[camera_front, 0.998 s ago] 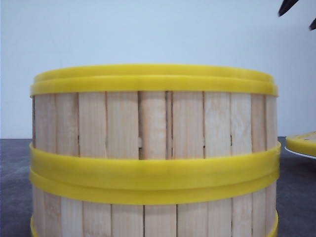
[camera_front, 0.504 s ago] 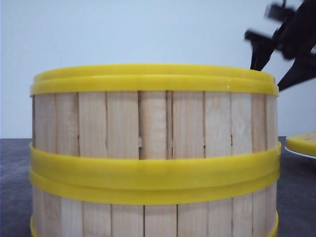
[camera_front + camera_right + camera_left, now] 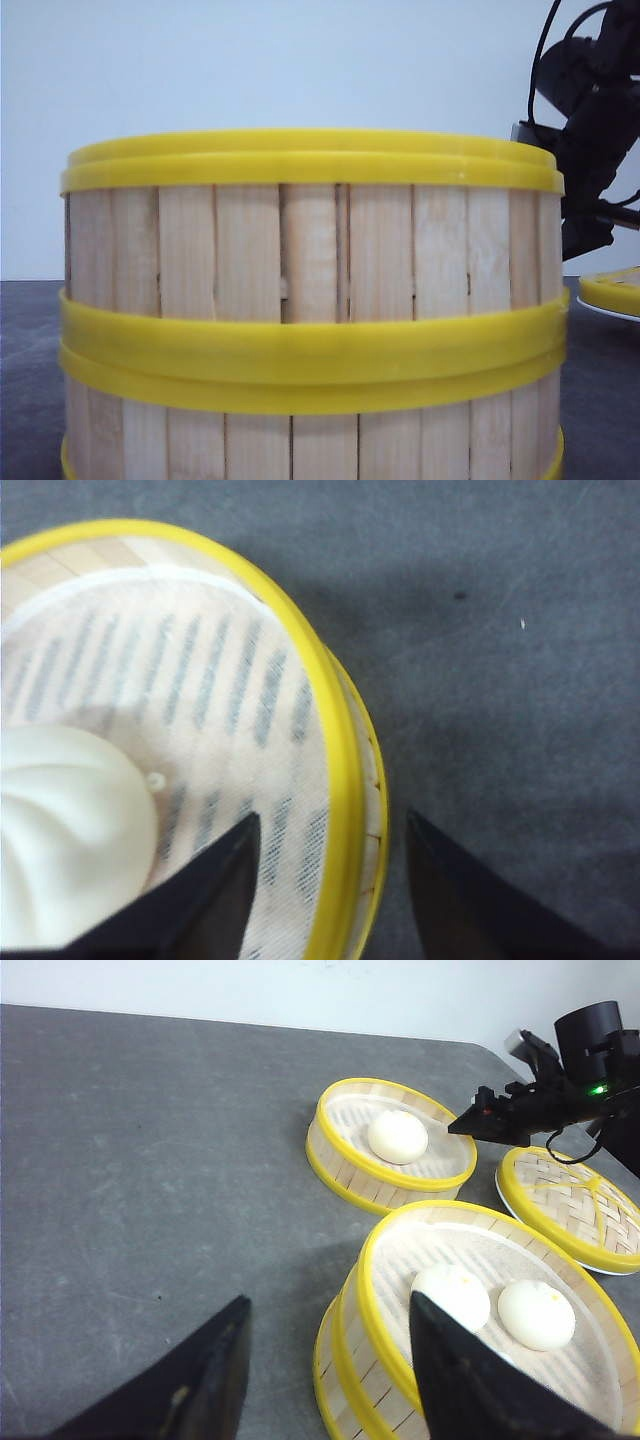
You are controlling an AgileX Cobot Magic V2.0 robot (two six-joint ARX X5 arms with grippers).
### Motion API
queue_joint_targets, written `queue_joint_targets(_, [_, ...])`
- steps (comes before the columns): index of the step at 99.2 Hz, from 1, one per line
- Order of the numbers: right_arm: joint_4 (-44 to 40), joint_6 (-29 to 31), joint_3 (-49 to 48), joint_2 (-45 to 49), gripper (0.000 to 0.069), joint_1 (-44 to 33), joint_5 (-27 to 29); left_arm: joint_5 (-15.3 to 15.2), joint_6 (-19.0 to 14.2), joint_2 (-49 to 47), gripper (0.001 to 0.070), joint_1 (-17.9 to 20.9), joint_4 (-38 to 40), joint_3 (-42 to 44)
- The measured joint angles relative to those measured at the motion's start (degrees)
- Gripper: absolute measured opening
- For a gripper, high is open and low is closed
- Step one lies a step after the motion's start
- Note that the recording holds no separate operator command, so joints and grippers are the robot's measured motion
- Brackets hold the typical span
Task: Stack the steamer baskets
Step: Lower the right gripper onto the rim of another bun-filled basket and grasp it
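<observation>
Two stacked steamer baskets [image 3: 470, 1330], two buns inside, near edge of grey counter [image 3: 150, 1160]. Single steamer basket [image 3: 390, 1150], one bun [image 3: 397, 1136], at 11 o'clock beyond. Right gripper [image 3: 330, 880] fingers apart, straddling its rim. Left gripper [image 3: 330, 1360] fingers apart, empty.

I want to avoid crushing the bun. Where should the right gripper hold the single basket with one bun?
Grip the single basket at its yellow rim, from above, one finger inside and one outside the wall. The right gripper already straddles it, clear of the bun.

2 stacked steamer baskets [image 3: 440, 1360]; 1 single basket [image 3: 390, 1155] nearby.
</observation>
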Motion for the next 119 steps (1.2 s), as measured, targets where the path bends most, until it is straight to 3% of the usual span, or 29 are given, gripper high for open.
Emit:
queue_joint_targets(19, [0.35,0.83,0.0,0.72,0.0157,0.0,0.85,0.0,0.0,0.0,0.0296,0.0,0.04,0.0])
queue_joint_targets(50, [0.79,1.38,0.17,1.25,0.0071,0.04,0.92,-1.07,0.0,0.0,0.0296,0.0,0.07,0.0])
queue_joint_targets(119, [2.8,4.52,3.89,2.12,0.0043,1.11,1.42,-1.09,0.02,0.0,0.0296,0.0,0.04,0.0])
